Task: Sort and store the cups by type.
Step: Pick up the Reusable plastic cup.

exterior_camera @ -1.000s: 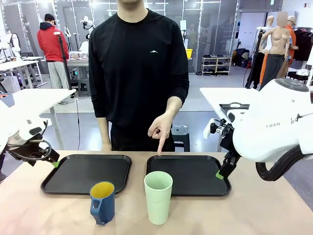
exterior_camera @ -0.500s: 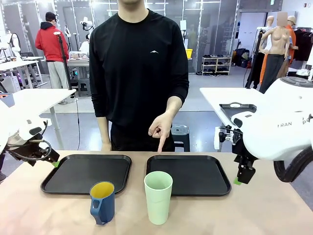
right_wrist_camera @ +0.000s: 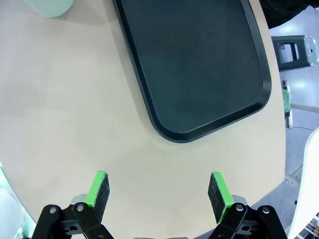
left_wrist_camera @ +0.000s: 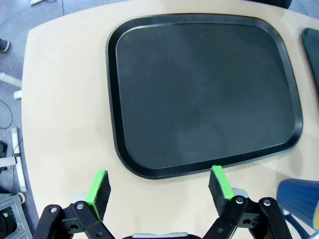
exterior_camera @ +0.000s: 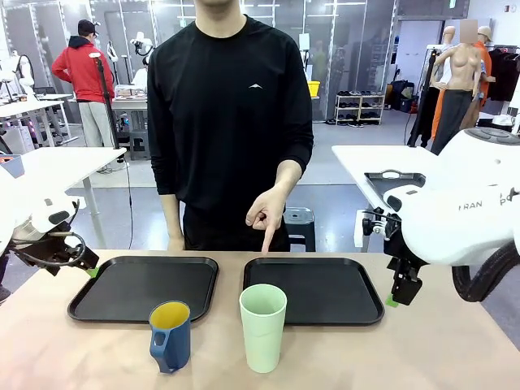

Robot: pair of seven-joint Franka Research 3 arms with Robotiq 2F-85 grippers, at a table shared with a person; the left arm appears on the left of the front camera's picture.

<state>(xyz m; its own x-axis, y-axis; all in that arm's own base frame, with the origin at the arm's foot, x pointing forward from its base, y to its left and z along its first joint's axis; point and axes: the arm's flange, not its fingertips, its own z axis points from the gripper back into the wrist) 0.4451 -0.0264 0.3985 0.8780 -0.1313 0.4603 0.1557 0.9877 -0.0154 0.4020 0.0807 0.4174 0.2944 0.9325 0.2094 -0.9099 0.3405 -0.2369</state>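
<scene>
Green-padded right gripper [right_wrist_camera: 158, 183], spread wide like your left gripper [left_wrist_camera: 158, 180], just swung off the tray [right_wrist_camera: 199, 64] ahead; green cup [exterior_camera: 262, 327] not yet grabbed.

Front camera across table [exterior_camera: 455, 357]; wrist cameras overhead.

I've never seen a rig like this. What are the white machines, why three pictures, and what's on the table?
The white machines are two robot arms, each ending in a two-fingered hand with green pads. The wide picture comes from a fixed camera between them, looking across the table at a person. The other two come from wrist cameras looking along each hand: the left hand by the left tray, the right hand over bare table beside the right tray. Both are open and empty. A blue cup and a taller green cup stand before the trays. The person's finger points at the right tray.
</scene>
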